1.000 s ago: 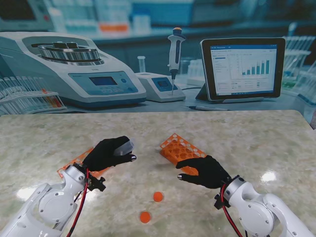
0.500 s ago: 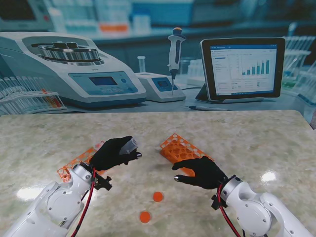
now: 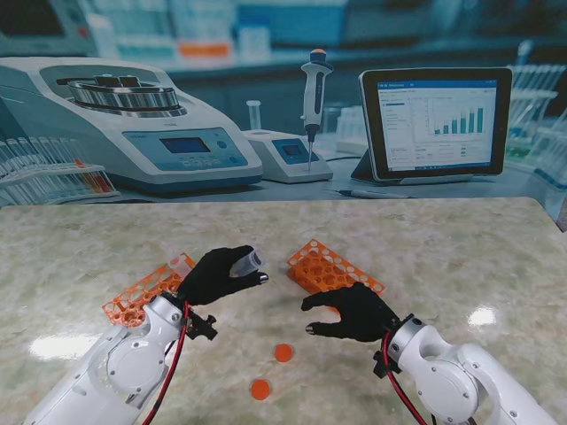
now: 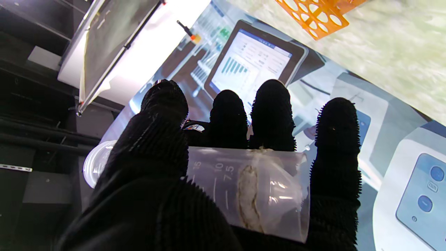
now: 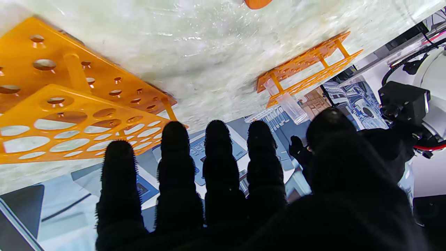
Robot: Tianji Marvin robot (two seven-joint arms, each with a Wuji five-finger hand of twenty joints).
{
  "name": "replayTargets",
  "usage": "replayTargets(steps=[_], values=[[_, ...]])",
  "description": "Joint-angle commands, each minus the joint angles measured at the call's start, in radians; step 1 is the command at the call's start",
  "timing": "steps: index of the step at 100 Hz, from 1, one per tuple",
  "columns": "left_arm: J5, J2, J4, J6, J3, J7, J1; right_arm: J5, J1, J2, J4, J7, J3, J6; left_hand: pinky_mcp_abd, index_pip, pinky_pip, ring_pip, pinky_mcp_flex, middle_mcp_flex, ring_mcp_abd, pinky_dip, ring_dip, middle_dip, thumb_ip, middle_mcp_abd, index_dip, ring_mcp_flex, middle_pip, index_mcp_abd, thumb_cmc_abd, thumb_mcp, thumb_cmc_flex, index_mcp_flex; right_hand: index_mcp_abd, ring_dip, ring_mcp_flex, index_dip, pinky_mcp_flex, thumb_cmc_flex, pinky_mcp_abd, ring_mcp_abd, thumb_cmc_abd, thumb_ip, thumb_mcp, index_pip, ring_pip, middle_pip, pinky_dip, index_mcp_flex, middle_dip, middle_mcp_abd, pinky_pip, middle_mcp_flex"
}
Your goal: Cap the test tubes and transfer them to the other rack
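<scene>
Tube [image 3: 243, 262] in L hand [image 3: 215, 275], held off the bench [image 3: 443, 248], lying roughly sideways w/ open mouth toward the R rack [image 3: 330, 269]. L wrist view: tube [image 4: 244, 195] clear, graduated, uncapped, whitish residue band inside; thumb across one side, fingers [image 4: 271, 115] curled behind it, so fingers closed on tube. L rack [image 3: 142, 292] orange, just beside L hand on its left, partly hidden by the arm. R wrist view shows another clear tube [image 5: 291, 106] at the L rack's [image 5: 306, 66] end.

R hand [image 3: 350, 312] hovers just nearer to me than R rack, holding nothing; fingers [image 5: 217, 164] spread and extended, apart. R rack's holes look unfilled in R wrist view [image 5: 69, 115].

Two orange caps on bench between the arms: cap 1 [image 3: 283, 352], cap 2 [image 3: 260, 389] nearer to me. Both apart from either hand.
</scene>
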Motion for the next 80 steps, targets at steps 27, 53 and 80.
replayTargets(steps=[27, 53, 80], values=[[-0.04, -0.015, 0.025, -0.002, 0.044, 0.009, -0.026, -0.079, 0.037, 0.005, 0.016, 0.005, -0.069, 0.006, -0.196, 0.117, 0.801, 0.439, 0.501, 0.071, -0.037, 0.153, 0.097, 0.017, 0.007, 0.002, 0.07, 0.133, 0.134, 0.036, -0.018, 0.079, 0.008, 0.074, 0.044, 0.195, 0.101, 0.113, 0.058, 0.034, -0.053, -0.028, -0.146, 0.009, 0.052, 0.053, 0.101, 0.094, 0.14, 0.044, 0.197, 0.017, 0.073, 0.042], [-0.068, -0.013, 0.027, -0.012, 0.047, -0.013, -0.032, -0.127, 0.107, 0.008, 0.065, -0.017, -0.156, 0.002, -0.313, 0.116, 0.907, 0.514, 0.616, 0.114, -0.132, 0.105, 0.052, 0.018, 0.014, 0.0, 0.063, 0.246, 0.134, 0.033, -0.013, 0.07, 0.003, 0.086, 0.026, 0.321, 0.139, 0.245, 0.128, -0.002, -0.107, -0.04, -0.295, -0.016, 0.256, 0.084, 0.173, 0.172, 0.261, 0.064, 0.334, 0.005, 0.158, 0.05], [-0.081, -0.012, 0.017, -0.023, 0.037, -0.02, -0.025, -0.152, 0.191, 0.016, 0.111, 0.011, -0.249, 0.005, -0.323, 0.116, 0.908, 0.511, 0.616, 0.113, -0.133, 0.108, 0.049, 0.019, 0.016, -0.003, 0.063, 0.249, 0.13, 0.033, -0.005, 0.07, 0.003, 0.086, 0.024, 0.357, 0.142, 0.258, 0.153, -0.029, -0.136, -0.046, -0.387, -0.036, 0.374, 0.077, 0.2, 0.18, 0.316, 0.064, 0.351, 0.006, 0.218, 0.04]])
